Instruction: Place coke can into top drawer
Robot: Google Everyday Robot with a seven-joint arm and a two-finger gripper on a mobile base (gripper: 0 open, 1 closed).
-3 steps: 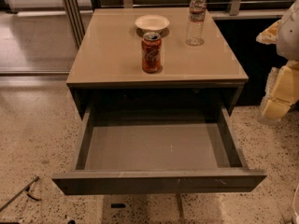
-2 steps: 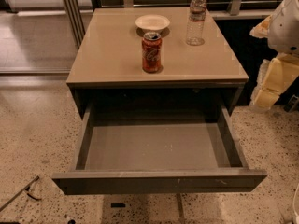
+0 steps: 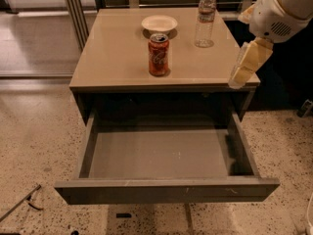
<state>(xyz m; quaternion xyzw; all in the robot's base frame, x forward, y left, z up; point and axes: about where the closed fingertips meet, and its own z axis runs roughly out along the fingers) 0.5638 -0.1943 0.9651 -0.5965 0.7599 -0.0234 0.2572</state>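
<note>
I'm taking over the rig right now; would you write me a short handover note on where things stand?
Gripper: hanging at the table's front right corner, well to the right of the can, with nothing visibly in it.
Can: upright on the table, front centre, just in front of the bowl; the bottle stands behind it to the right.
Drawer: pulled out, nothing inside.
Done: drawer is open.
Left: reach the can, grasp it, lower it into the drawer, release.
</note>
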